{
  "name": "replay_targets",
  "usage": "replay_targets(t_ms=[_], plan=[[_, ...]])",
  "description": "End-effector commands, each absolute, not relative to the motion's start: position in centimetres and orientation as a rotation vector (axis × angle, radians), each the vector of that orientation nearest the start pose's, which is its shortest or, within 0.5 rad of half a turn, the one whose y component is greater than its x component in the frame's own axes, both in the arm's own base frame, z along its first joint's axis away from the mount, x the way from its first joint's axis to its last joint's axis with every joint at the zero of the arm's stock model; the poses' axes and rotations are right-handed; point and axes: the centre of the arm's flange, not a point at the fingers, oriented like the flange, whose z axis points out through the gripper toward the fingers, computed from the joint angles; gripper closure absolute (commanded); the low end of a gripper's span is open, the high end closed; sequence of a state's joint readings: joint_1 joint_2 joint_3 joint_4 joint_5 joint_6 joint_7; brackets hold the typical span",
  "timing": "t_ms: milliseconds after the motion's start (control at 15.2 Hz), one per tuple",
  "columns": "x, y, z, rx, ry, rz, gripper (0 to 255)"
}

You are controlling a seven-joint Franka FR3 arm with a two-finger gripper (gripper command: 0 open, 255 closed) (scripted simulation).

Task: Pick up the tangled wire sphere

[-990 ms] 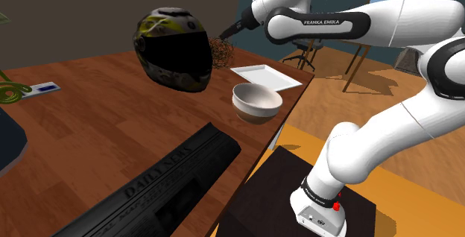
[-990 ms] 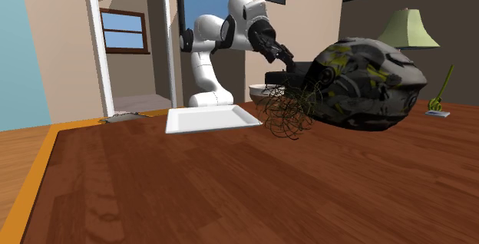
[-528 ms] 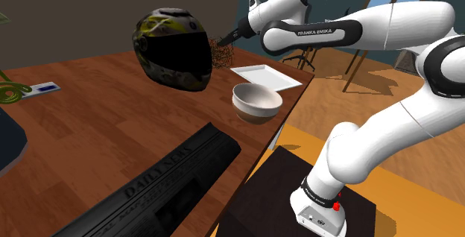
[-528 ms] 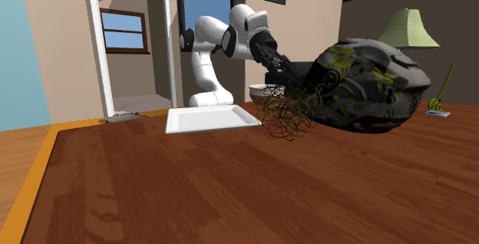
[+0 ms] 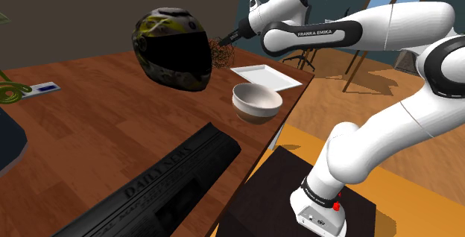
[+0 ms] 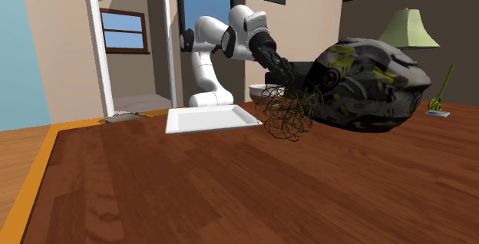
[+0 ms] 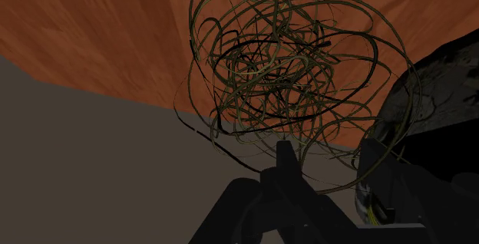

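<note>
Almost there: gripper (image 7: 330, 166) at the wire ball (image 7: 276, 66), fingers (image 7: 285, 162) apart.
Go deeper so several strands sit between them, keep off the helmet (image 7: 437, 104), then close.

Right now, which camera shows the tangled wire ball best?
The wrist view: the wire ball sits large and unobstructed just beyond the gripper, its loops distinct. The second exterior view shows it nearly whole but smaller, against the helmet. In the shoulder view the helmet hides only its left edge, but it shows small and dark.
</note>
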State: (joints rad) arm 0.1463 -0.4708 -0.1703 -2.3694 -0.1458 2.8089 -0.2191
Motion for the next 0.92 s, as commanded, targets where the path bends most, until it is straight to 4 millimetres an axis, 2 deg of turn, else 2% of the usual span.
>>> replay_targets(t_ms=[0,132,858], plan=[[46.1,-1.4,60.4,-2.920,-0.433,-1.411,255],[46.1,-1.5,60.4,-2.921,-0.433,-1.410,255],[46.1,-1.5,66.3,-2.921,-0.433,-1.410,255]])
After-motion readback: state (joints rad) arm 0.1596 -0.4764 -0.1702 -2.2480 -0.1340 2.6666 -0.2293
